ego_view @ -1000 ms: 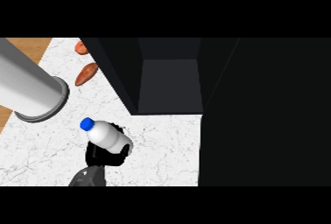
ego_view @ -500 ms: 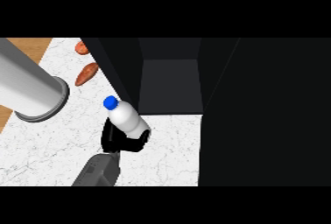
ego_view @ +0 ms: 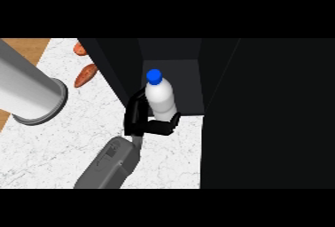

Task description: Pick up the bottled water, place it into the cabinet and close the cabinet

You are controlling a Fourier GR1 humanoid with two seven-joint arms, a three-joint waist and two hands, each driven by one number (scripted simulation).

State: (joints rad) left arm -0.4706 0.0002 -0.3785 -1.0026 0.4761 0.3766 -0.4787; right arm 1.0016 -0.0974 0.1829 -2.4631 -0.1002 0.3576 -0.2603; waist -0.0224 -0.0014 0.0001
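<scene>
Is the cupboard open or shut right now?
Open. The inside of the cabinet shows, and the robot hand holds the bottled water right at its opening.

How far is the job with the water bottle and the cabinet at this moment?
Done: the left hand is curled round the bottled water, which is upright. In hand: the bottle is held at the mouth of the open cabinet, not yet released. Left: set it inside, let go, pull the hand out, close the cabinet.
</scene>
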